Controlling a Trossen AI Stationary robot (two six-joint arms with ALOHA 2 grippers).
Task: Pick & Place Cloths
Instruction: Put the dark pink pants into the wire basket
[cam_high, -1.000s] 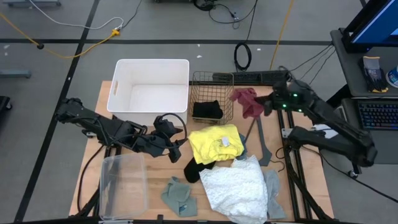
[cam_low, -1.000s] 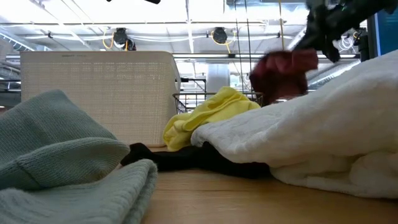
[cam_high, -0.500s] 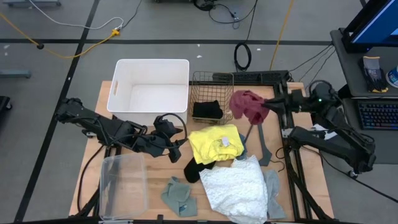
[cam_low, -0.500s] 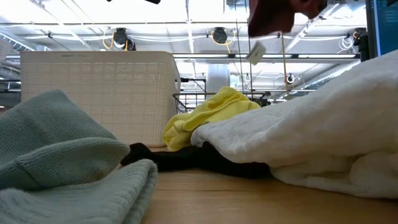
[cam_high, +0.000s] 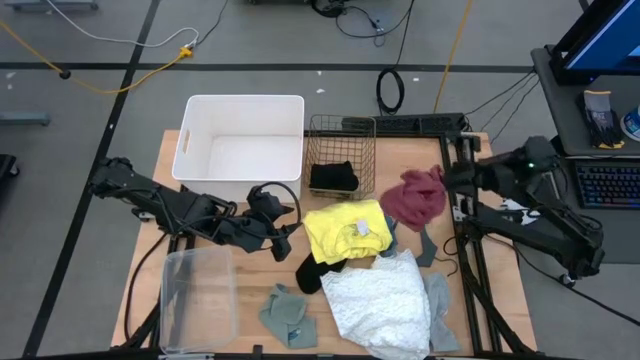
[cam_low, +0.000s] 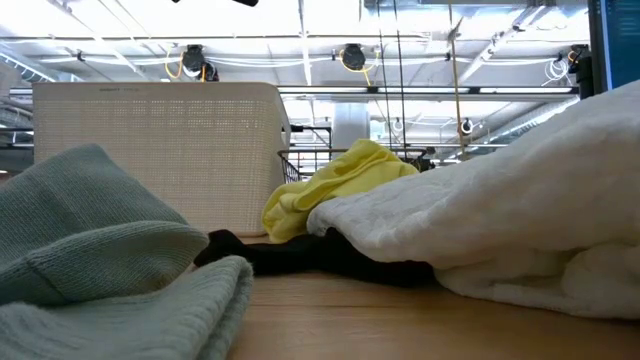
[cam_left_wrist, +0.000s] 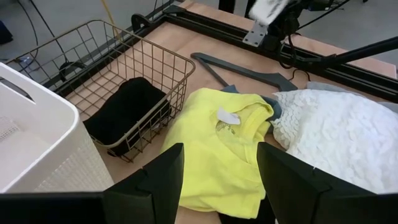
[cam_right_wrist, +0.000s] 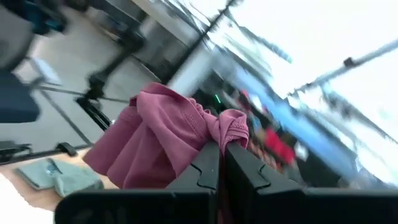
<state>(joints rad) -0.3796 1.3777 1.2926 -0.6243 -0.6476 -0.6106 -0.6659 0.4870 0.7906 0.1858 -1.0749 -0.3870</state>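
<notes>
**High view: maroon cloth rides aloft in right gripper**

High view shows the right gripper (cam_high: 447, 178) at the table's right edge with the crumpled maroon fabric cloth (cam_high: 413, 196) hanging from it, lifted clear of the wooden table (cam_high: 250, 320) so it can travel without dragging over the pile below. In the right wrist view its two dark fingers (cam_right_wrist: 208, 163) are pinched together on a bunched fold of the maroon cloth, a grip on gathered fabric that keeps the soft piece from slipping.

Below it lies the thin dark grey V-shaped rigid bar (cam_high: 424, 243), left alone. The bright yellow fabric cloth (cam_high: 345, 232) sits mid-table, overlapping a black fabric cloth (cam_high: 318, 272); the large white lacy cloth (cam_high: 378, 298) spreads toward the near edge, with a grey cloth (cam_high: 441, 300) at its side and a sage-green cloth (cam_high: 286, 314) apart to the left.

One black cloth (cam_high: 334, 176) already rests in the gold wire basket (cam_high: 341, 127), next to the empty white plastic bin (cam_high: 243, 107), which suggests the basket is the drop point. The left gripper (cam_high: 283, 240) waits beside the yellow cloth, fingers (cam_left_wrist: 158, 177) spread apart, near a clear plastic tub (cam_high: 197, 300).
</notes>
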